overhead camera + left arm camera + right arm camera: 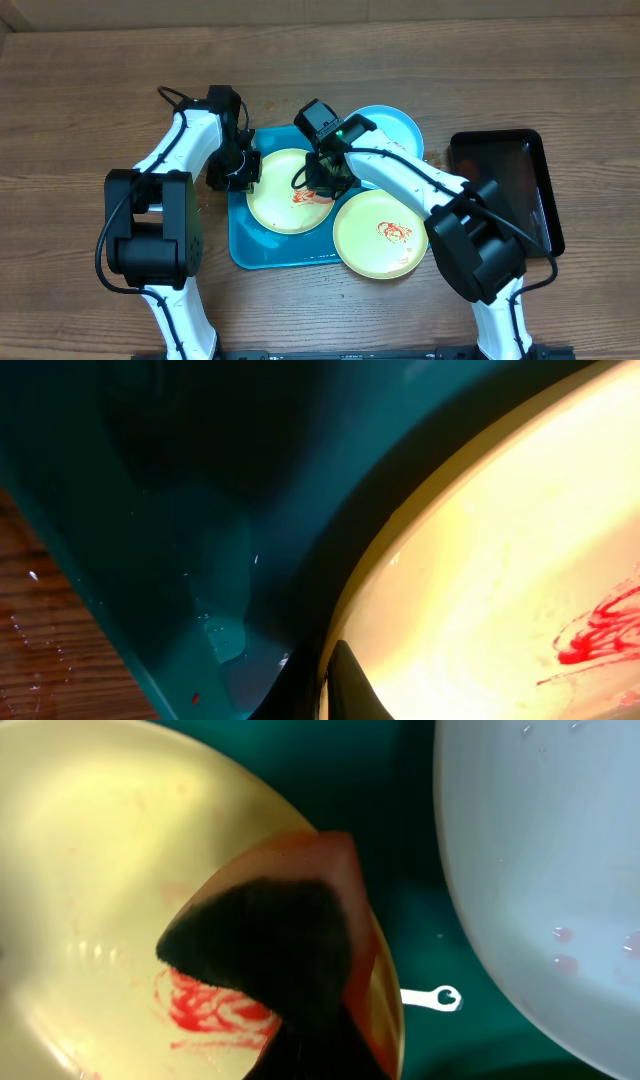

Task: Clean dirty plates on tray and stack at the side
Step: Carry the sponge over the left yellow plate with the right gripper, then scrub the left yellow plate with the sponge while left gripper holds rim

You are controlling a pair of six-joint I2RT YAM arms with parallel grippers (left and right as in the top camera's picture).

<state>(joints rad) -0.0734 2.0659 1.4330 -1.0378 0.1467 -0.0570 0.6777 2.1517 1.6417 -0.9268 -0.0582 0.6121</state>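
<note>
On the teal tray [245,250], my left gripper [322,688] is pinching the rim of a yellow-green plate [275,205]. My right gripper [325,182] is clenching a dark sponge [270,950], which the right wrist and overhead views are both showing, just above that plate's red smear [205,1005].

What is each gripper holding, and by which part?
Right gripper: a dark, orange-edged sponge, held by its rear end. Left gripper: seemingly pinching the left rim of the yellow-green plate.

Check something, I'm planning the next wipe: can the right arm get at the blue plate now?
Probably yes: the blue plate lies beside the right gripper and its sponge, face spotted with red, nothing between them.
</note>
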